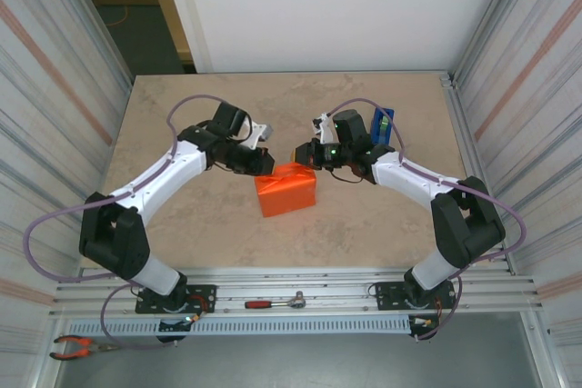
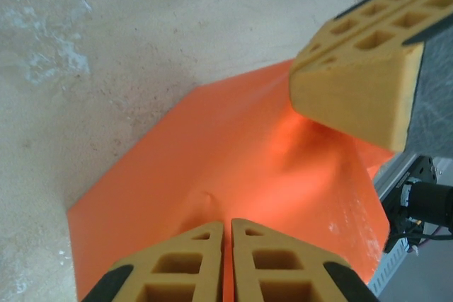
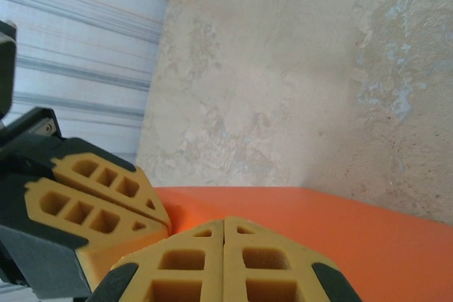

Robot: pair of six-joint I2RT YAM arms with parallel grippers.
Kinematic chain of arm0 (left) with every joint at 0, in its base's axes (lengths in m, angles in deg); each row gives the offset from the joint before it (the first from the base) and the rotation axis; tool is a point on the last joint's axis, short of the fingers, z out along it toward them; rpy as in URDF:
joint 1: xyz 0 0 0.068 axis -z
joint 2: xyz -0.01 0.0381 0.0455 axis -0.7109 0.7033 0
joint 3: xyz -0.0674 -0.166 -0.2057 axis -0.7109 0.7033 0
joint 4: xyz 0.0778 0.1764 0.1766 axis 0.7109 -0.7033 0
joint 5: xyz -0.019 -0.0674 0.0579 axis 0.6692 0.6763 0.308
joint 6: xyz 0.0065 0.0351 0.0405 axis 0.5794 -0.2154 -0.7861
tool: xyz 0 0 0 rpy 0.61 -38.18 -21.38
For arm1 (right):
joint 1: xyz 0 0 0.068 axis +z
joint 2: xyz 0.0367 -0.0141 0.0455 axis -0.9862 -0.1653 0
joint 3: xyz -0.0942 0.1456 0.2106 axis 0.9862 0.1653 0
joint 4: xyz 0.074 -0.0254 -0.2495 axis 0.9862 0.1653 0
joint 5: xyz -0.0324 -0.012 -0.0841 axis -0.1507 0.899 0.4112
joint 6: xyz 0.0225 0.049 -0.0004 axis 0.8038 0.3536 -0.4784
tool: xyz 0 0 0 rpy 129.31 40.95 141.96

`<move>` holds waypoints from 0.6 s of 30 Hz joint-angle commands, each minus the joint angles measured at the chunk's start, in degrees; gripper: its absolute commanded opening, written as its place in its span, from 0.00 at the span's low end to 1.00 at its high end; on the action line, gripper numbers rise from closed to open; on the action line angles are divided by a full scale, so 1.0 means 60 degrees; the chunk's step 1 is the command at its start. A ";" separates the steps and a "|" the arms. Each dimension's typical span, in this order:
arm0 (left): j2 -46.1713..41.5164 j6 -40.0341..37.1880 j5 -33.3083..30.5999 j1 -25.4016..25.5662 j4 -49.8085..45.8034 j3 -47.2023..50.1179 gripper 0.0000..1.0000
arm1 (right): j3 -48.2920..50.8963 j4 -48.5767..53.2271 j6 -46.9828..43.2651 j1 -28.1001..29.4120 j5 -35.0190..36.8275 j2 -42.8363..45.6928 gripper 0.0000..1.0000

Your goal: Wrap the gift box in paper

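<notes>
At the middle of the table (image 1: 182, 115), the paper (image 1: 286, 190) sat folded into a parcel (the gift box presumably inside). The left gripper (image 2: 228, 223) and right gripper (image 3: 224, 218), both pressed together, met at its far edge. Sealing seemingly remained.

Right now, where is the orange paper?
In the top view the paper sits in the middle of the table, with the left gripper and the right gripper at its far edge and the blue tape dispenser farther right.
</notes>
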 commanded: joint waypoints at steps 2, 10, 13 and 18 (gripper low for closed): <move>-0.0449 -0.0027 0.0236 0.0285 -0.0057 0.0427 0.11 | 0.0683 0.2215 0.0124 0.0304 0.0375 -0.0657 0.00; -0.0660 -0.0063 0.0217 0.0450 0.0149 0.0736 0.11 | 0.0682 0.2251 0.0168 0.0370 0.0452 -0.0664 0.00; -0.0635 -0.0063 0.0191 0.0519 0.0254 0.0708 0.11 | 0.0567 0.2272 0.0204 0.0421 0.0450 -0.0714 0.00; -0.0659 -0.0223 0.0031 0.0670 0.0268 0.0842 0.11 | -0.0169 0.2743 0.0055 0.0440 0.0348 -0.0792 0.00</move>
